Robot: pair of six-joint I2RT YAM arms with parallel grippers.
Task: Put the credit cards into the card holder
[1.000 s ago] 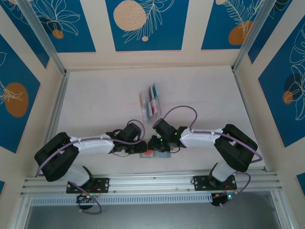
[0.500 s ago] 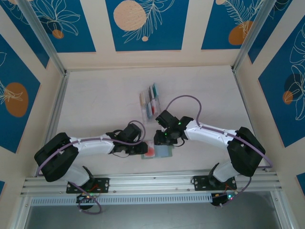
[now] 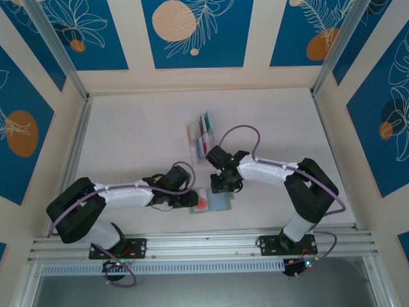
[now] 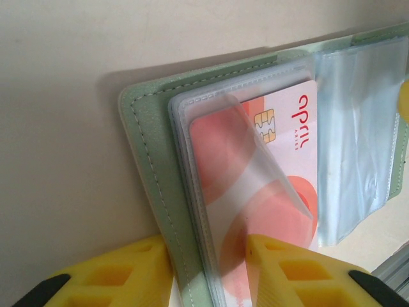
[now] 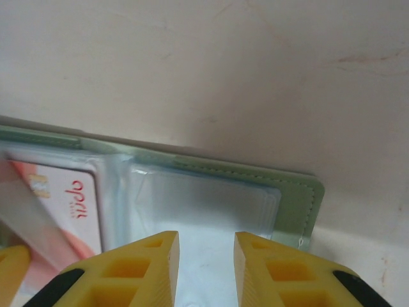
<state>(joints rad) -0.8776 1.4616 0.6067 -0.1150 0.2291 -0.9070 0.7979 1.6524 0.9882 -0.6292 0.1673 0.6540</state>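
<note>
The danger we are watching is the clear sleeve (image 4: 268, 173) curling up off the pink card (image 4: 287, 137). If that card is not sitting deep, it could be sliding out as soon as the card holder (image 4: 144, 160) is tipped or nudged. Our left gripper (image 4: 206, 246) is open over the left part of the holder, with the green cover and the sleeves beneath its fingers. With the holder not held, we are judging that a sideways push from the other arm could be sliding it away or folding it shut. The other cards (image 3: 206, 121) are waiting in the clear rack (image 3: 192, 150) farther back on the table (image 3: 128, 141), so a careless reach could be knocking that rack.

Our left arm is lying low and stretching across toward the middle, meeting the holder's left side near the front of the table. Our right arm is bending back in from the right, wrist pointing down. The right gripper (image 5: 206, 238) is hovering over the empty pale-blue pocket (image 5: 204, 198), fingers narrowly apart, and we are seeing nothing gripped between them.
</note>
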